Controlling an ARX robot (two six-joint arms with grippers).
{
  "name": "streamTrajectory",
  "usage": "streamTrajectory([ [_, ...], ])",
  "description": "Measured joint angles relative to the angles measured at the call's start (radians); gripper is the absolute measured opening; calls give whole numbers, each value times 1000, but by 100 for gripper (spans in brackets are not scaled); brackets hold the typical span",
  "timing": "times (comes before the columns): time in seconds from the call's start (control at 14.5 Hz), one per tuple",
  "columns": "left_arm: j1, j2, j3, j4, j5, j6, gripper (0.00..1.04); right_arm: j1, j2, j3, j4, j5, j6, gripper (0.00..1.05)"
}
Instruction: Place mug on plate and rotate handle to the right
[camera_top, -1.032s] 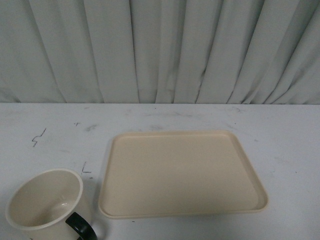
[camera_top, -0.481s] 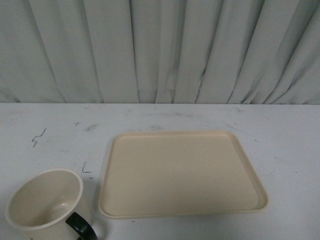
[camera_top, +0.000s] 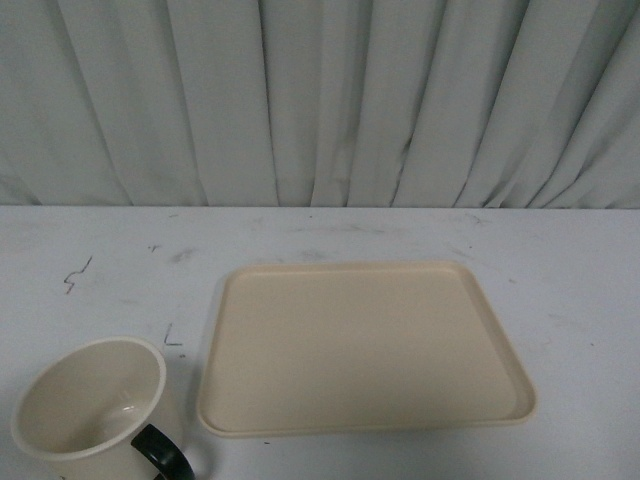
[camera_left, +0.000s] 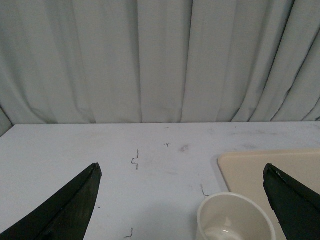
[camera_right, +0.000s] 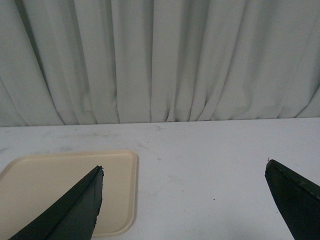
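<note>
Mug (camera_left: 235, 218) ahead of spread L pincer (camera_left: 181, 166)

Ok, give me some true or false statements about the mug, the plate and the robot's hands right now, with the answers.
1. The mug stands on the plate. False: it stands on the table, left of the plate.
2. The plate holds nothing. True.
3. The mug is upright. True.
4. The left hand is shut on the handle. False: it is open, holding nothing.
5. The right hand is open. True.
</note>
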Motion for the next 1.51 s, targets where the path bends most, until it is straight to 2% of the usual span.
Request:
streamTrajectory([
  [1.51, 0, 0, 0, 0, 0, 0, 98, 0, 0, 0, 0, 0, 0, 98],
])
